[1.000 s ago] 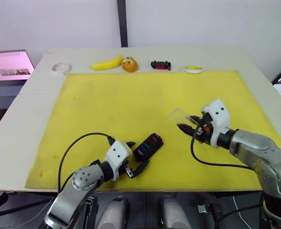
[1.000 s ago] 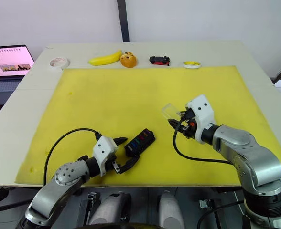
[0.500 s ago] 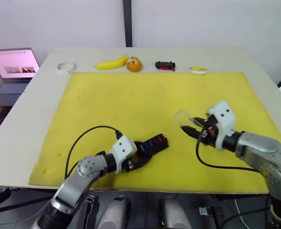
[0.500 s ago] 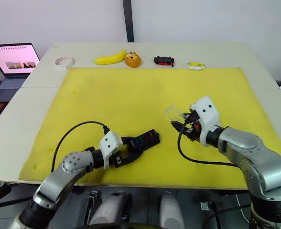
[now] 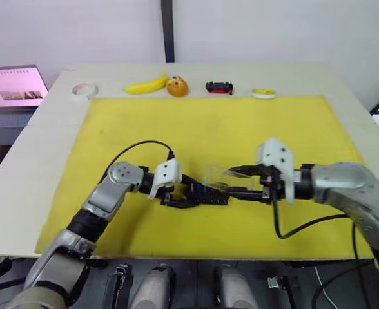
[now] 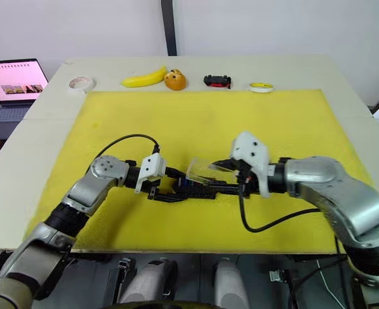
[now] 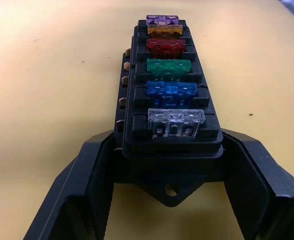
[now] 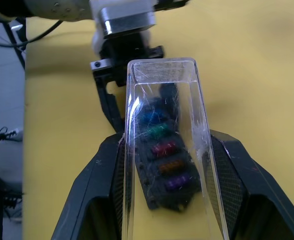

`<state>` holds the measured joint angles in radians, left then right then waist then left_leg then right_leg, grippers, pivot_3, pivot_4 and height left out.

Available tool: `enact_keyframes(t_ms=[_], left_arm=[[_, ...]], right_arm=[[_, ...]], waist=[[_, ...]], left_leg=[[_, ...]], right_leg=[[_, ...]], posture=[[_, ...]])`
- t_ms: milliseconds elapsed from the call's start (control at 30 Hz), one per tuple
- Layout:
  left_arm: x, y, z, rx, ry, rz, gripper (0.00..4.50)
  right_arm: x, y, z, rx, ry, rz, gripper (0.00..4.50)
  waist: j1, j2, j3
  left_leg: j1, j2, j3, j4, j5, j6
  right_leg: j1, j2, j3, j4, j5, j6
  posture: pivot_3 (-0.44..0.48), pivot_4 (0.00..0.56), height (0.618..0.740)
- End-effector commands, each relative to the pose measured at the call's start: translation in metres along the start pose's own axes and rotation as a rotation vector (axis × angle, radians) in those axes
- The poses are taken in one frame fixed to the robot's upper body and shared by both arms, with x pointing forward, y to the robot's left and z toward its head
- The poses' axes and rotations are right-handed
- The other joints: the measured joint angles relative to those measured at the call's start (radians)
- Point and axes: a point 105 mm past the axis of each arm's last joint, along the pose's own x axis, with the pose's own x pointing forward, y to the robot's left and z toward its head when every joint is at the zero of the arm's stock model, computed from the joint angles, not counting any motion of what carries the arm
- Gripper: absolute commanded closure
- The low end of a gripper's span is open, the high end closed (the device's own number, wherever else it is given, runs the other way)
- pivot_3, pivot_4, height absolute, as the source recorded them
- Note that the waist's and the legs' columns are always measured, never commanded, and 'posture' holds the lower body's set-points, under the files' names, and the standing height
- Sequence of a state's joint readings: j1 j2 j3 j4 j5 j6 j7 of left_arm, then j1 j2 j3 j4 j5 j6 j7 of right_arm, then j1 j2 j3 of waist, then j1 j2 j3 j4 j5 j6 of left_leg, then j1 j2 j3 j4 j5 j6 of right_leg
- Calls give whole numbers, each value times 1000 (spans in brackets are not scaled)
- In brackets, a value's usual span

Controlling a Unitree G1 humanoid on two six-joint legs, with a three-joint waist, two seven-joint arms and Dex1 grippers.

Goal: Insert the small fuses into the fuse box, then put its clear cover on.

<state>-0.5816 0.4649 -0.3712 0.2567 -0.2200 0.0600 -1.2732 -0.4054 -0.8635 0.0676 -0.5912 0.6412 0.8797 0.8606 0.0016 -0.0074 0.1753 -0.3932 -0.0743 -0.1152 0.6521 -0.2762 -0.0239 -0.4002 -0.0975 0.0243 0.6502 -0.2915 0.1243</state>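
Yellow foam matting (image 5: 176, 122) covers most of the counter (image 5: 41, 122), and on it, at about 6 o'clock from the mat's middle, sits the fuse box (image 7: 169, 112) with all six small fuses (image 7: 169, 67) seated in a row: clear, blue, green, red, orange, purple. Since a second ago the left end effector (image 5: 176, 191) has swung in from the near edge and closed its two fingers on the tab end of the fuse box, turning it to lie crosswise. From 3 o'clock the right end effector (image 5: 238, 182) has travelled in with the clear cover (image 8: 164, 150) clamped between its fingers, so the cover now hangs just above the box, tilted and not yet seated; the wrist view shows the fuses through it. I judge the inserting done and the capping step under way: what remains is to level the cover, line it up and press it down. Room is generous, with open mat at 12 o'clock and to either side. Along the far edge, left to right, the tape roll (image 5: 81, 91), banana (image 5: 144, 84), orange (image 5: 175, 87), toy car (image 5: 218, 87) and yellow disc (image 5: 262, 93) stand well apart from the work. The mat's near edge, at 6 o'clock, lies fairly near both arms.
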Motion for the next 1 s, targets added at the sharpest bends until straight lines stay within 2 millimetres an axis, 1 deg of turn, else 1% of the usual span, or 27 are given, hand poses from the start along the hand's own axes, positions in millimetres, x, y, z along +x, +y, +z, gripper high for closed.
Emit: enact_keyframes(t_ms=[33,133,367,500,633,767,1000], left_arm=[[1,3,2,32,-5,-28,1955],[2,2,0,34,-5,-43,1955],[5,3,-2,51,-1,-37,1955],[6,3,-1,57,-5,-35,1955],[7,3,0,61,-7,-32,1955],[7,4,1,63,-9,-25,1955],[8,6,3,64,-16,-17,1955]], right_arm=[[11,3,5,-89,9,33,2775],[17,2,0,-125,43,50,2775],[31,-6,-7,-133,83,63,2775],[34,-11,-9,-132,97,57,2775],[35,-8,-17,-133,123,88,2775],[36,-6,-18,-123,125,101,2775],[36,-9,-23,-125,146,94,2775]], waist=[[1,0,0],[3,0,0],[2,0,0],[6,0,0],[5,0,0],[6,0,0],[8,0,0]], left_leg=[[0,0,0,0,0,0],[0,0,0,1,0,0],[0,0,-1,1,0,0],[0,-1,0,1,0,0],[0,0,-1,1,0,0],[0,-1,-1,1,0,0],[0,-1,-1,1,0,0]], right_leg=[[0,0,0,0,0,0],[0,0,0,0,0,0],[0,0,0,1,0,0],[0,0,0,0,0,0],[0,0,0,1,0,0],[1,0,0,1,0,0],[1,0,0,1,0,0]], posture=[[0,150,740],[0,150,740],[0,150,740],[0,150,740],[0,150,740],[0,150,740],[0,150,740]])
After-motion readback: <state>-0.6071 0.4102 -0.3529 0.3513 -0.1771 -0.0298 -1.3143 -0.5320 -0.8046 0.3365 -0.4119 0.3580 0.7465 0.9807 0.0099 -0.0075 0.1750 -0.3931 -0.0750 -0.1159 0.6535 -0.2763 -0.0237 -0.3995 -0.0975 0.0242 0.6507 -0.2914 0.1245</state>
